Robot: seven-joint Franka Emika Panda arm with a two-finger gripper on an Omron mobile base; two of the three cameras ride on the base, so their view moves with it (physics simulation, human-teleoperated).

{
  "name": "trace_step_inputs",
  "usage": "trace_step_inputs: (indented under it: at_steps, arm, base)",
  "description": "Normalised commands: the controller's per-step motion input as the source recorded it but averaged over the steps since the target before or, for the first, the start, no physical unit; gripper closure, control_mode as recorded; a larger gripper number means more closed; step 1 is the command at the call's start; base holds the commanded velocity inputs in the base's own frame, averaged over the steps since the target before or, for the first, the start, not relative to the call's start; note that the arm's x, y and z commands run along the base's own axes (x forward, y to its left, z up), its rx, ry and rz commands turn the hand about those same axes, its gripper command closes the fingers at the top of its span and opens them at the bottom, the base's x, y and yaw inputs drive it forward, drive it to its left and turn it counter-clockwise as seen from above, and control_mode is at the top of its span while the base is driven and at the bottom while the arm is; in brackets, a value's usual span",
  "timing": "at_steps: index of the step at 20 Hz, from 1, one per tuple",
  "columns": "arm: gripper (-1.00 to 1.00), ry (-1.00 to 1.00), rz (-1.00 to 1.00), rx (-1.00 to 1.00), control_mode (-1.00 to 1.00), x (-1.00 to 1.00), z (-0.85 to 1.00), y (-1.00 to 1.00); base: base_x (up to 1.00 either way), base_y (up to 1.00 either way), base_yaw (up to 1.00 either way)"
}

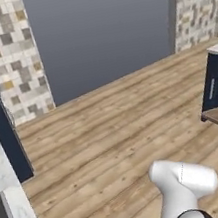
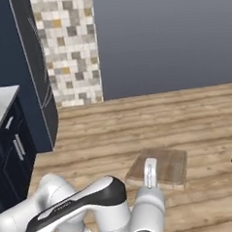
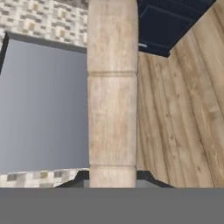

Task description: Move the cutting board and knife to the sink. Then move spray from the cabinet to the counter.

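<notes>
Since the cutting board [image 2: 162, 168] hangs out flat over the wood floor [image 2: 138, 126] with nothing under it, I'd say the gripper [image 3: 112, 177] is clamped on its near edge and the base is hauling it across the room, presumably toward the sink. In the hand view the board runs straight up from between the finger tips as a long pale strip, seen edge-on, which fits a pinch on one end. The right base view shows it level just past the arm's wrist, and the left base view catches a brown corner of it at the right edge.

Held flat and low like that, it probably won't swing much while driving.

A bit of white marble counter [image 1: 8, 200] sits at the left, with dark navy drawers [image 2: 13, 148] below.
</notes>
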Motion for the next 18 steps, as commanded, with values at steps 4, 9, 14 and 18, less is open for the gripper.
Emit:
trace_step_inputs:
  at_steps: [4,9,14,18]
  arm:
    - [1.0,0.0,0.0,0.0,1.0,0.0,0.0,0.0]
    - [1.0,0.0,0.0,0.0,1.0,0.0,0.0,0.0]
    - [1.0,0.0,0.0,0.0,1.0,0.0,0.0,0.0]
    - [1.0,0.0,0.0,0.0,1.0,0.0,0.0,0.0]
  base:
    - [0.77,0.21,-0.43]
    - [0.33,0.21,-0.47]
    - [0.22,0.02,-0.75]
    - [0.38,0.07,-0.83]
